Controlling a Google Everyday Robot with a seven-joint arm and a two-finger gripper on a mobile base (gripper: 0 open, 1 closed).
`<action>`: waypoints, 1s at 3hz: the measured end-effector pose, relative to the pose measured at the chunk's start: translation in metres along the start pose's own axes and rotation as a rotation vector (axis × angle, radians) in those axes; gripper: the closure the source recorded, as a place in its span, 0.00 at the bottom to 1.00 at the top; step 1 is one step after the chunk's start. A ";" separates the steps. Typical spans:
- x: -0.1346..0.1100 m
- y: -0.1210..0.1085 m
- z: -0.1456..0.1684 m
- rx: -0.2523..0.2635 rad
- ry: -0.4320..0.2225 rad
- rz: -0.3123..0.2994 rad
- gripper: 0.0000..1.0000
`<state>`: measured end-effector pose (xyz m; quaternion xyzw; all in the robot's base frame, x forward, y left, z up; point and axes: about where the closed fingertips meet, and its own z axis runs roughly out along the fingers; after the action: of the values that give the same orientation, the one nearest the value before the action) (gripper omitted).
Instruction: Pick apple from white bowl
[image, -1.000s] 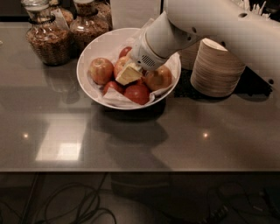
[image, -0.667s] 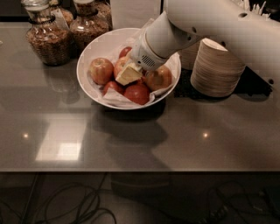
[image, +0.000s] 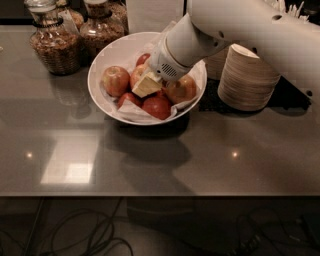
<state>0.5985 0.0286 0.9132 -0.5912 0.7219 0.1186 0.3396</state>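
Down in the white bowl, your claw is touching the apple, which is lying toward the jars. You cannot tell whether it is pinching.

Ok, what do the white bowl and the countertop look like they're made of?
White bowl: probably glazed ceramic, going by the smooth glossy rim; plastic is possible. Its lining: crinkled white paper. Countertop: polished grey stone or laminate, showing mirror-like light reflections. The pincer is down inside the bowl.
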 end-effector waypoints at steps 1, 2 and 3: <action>-0.008 0.002 -0.002 -0.015 -0.029 -0.006 1.00; -0.030 -0.001 -0.022 -0.021 -0.115 -0.029 1.00; -0.052 -0.004 -0.049 -0.001 -0.201 -0.056 1.00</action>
<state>0.5886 0.0394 0.9830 -0.5962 0.6675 0.1680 0.4133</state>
